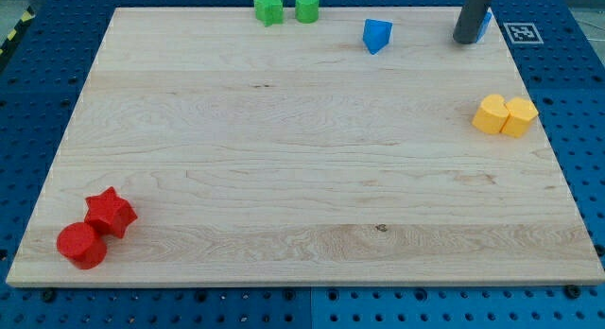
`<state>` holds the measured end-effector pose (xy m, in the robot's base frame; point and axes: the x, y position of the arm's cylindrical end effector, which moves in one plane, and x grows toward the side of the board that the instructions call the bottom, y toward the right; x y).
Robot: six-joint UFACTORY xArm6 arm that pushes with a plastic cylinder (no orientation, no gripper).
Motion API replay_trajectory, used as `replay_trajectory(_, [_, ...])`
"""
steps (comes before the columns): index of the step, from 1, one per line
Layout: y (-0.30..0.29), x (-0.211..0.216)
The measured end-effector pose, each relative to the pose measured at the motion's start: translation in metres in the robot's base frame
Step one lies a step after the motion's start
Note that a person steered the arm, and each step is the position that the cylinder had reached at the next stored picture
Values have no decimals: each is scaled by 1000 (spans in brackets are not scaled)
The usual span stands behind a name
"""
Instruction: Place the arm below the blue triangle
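Observation:
The blue triangle (376,35) lies near the top edge of the wooden board (284,159), right of centre. My tip (465,41) is at the view's top right, well to the right of the blue triangle and at about its height. A second blue block (486,24) sits right behind the rod, mostly hidden by it.
A green star (269,8) and a green cylinder (306,6) sit side by side at the top edge. Two yellow blocks (505,114) touch each other at the right. A red star (111,212) and a red cylinder (81,245) sit at the bottom left.

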<state>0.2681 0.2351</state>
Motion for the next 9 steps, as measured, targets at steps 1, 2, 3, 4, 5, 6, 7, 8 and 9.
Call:
replay_trajectory(1, [2, 0])
replay_trajectory(2, [2, 0])
replay_trajectory(3, [1, 8])
replay_trajectory(4, [-12, 23])
replay_trajectory(5, [-33, 29])
replay_trajectory(6, [-59, 30])
replay_trajectory(7, [-78, 44])
replay_trajectory(8, [-108, 57])
replay_trajectory(9, [-152, 56])
